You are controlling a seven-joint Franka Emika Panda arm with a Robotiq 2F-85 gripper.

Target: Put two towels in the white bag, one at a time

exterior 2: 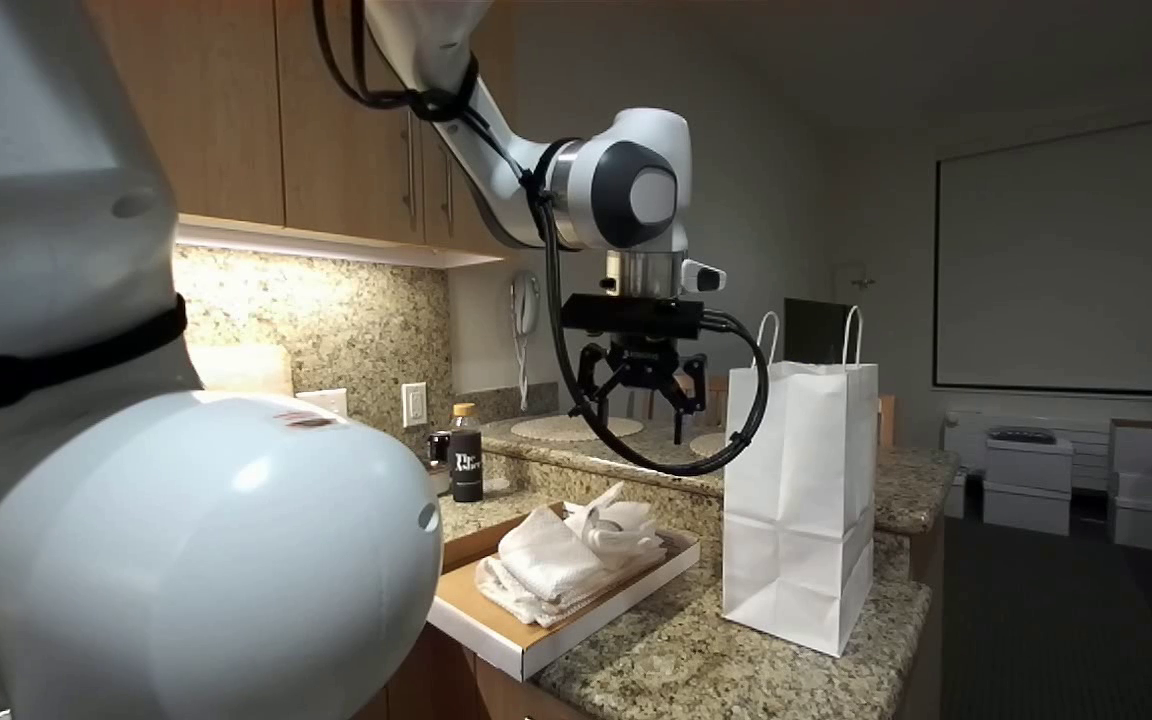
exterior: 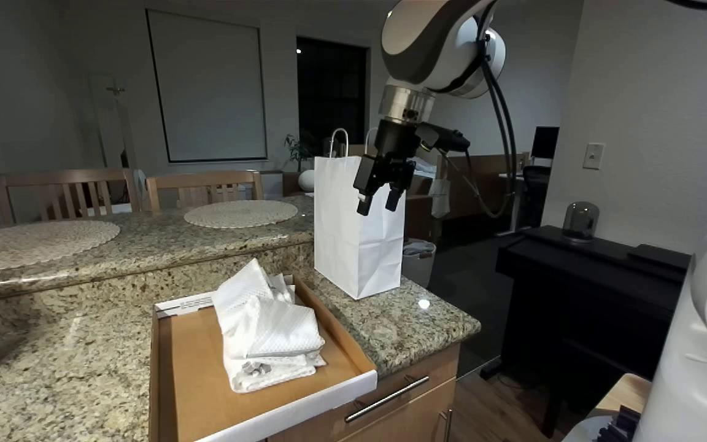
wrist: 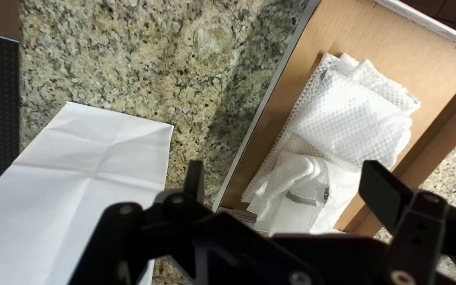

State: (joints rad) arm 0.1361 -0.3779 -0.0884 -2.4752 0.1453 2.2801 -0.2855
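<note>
A pile of folded white towels (exterior: 280, 331) lies in a shallow cardboard tray (exterior: 188, 374) on the counter. The pile also shows in an exterior view (exterior 2: 546, 560) and in the wrist view (wrist: 350, 122). A tall white paper bag (exterior: 338, 227) with upright handles stands beside the tray; it also shows in an exterior view (exterior 2: 786, 500) and in the wrist view (wrist: 89, 182). Its inside is hidden. My gripper (exterior: 378, 202) is open and empty, high above the tray. In the wrist view the spread fingers (wrist: 282, 174) frame part of the towels and the tray's near side wall.
A raised granite ledge (exterior: 145, 258) with round woven placemats (exterior: 241, 213) runs behind the tray. A dark bottle (exterior 2: 466, 460) stands on the counter beyond the tray. The counter (exterior: 415, 334) ends just past the bag. A metal drawer handle (exterior: 387, 399) sticks out below.
</note>
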